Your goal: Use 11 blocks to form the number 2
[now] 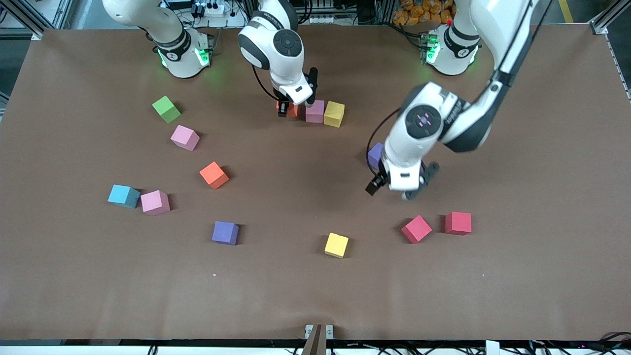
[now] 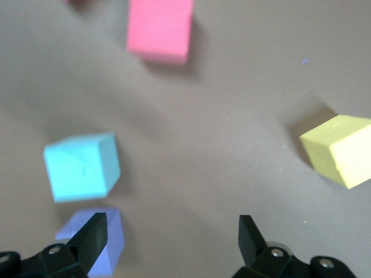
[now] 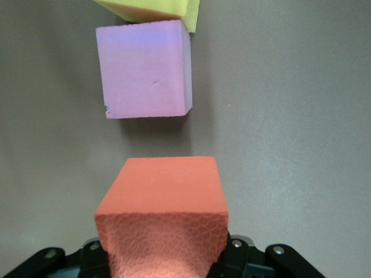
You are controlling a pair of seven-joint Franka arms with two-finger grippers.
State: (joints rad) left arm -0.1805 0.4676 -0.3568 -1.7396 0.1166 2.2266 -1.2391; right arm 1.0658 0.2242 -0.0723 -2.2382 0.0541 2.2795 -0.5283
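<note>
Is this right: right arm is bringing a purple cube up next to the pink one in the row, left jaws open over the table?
Not quite. The cube in the right gripper is orange, not purple; the right wrist view shows it clamped just short of the pink cube, which sits against a yellow cube. The left gripper is indeed open above the table.

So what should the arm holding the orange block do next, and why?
Probably lower it and slide it against the pink block. The right gripper is shut on the orange block, a gap shows between the two, and the pink one already touches the yellow block. The row needs touching cubes.
</note>
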